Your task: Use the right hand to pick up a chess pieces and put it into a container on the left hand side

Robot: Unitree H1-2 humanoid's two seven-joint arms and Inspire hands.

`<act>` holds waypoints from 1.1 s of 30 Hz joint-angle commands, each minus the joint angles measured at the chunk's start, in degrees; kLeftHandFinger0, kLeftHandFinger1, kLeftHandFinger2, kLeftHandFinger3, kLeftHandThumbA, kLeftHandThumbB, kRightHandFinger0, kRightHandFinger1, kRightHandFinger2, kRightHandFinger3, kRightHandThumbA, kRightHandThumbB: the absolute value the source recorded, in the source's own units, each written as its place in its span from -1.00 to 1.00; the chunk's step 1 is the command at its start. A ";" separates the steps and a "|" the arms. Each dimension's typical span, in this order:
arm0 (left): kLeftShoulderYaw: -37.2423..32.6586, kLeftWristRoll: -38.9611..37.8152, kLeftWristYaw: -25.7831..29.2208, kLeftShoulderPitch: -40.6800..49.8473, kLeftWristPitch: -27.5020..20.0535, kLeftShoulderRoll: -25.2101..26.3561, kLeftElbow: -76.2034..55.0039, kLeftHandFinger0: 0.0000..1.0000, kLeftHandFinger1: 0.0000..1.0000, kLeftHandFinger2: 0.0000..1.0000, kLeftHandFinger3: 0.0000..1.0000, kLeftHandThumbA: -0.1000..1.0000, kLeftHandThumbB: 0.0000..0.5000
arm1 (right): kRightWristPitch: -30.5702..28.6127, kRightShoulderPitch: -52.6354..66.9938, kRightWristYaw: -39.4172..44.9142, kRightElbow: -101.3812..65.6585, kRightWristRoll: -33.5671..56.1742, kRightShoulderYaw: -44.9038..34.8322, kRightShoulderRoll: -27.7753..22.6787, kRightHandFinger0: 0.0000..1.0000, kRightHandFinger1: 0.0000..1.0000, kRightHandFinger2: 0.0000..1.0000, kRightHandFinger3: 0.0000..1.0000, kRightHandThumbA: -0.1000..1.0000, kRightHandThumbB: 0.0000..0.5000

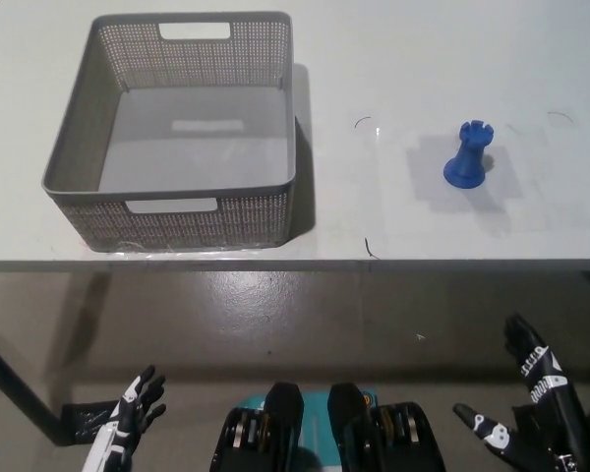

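Nothing is done yet: the chess piece stands untouched on the table, well beyond the right hand's spread, empty fingers, the basket empty.

Matt perforated grey plastic basket, smooth white table.

Bare test-lab setup, plain white table with pen marks, polished concrete floor beneath
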 commanded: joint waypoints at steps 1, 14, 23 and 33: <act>0.56 -1.07 -0.95 0.16 -0.35 0.14 -1.01 1.00 1.00 1.00 1.00 1.00 -0.29 | -1.98 -3.34 -0.62 -3.19 -0.06 -2.01 0.15 1.00 1.00 1.00 1.00 1.00 0.28; 0.52 -0.77 -1.31 -0.44 -0.35 0.13 -1.03 1.00 1.00 1.00 1.00 1.00 -0.19 | 9.73 -23.26 -3.66 -2.72 -3.50 -7.97 -0.31 1.00 1.00 1.00 1.00 1.00 0.34; 0.26 0.78 -0.79 -0.42 -0.36 -0.12 -1.55 1.00 1.00 1.00 1.00 1.00 -0.28 | 12.63 -36.56 -3.25 11.51 -4.59 -8.21 -1.95 1.00 1.00 1.00 1.00 1.00 0.32; 0.17 0.50 -1.14 -1.69 0.30 -0.11 -1.64 1.00 1.00 1.00 1.00 1.00 -0.35 | 11.71 -51.07 -5.24 33.42 -6.94 -7.14 -2.52 1.00 1.00 1.00 1.00 1.00 0.35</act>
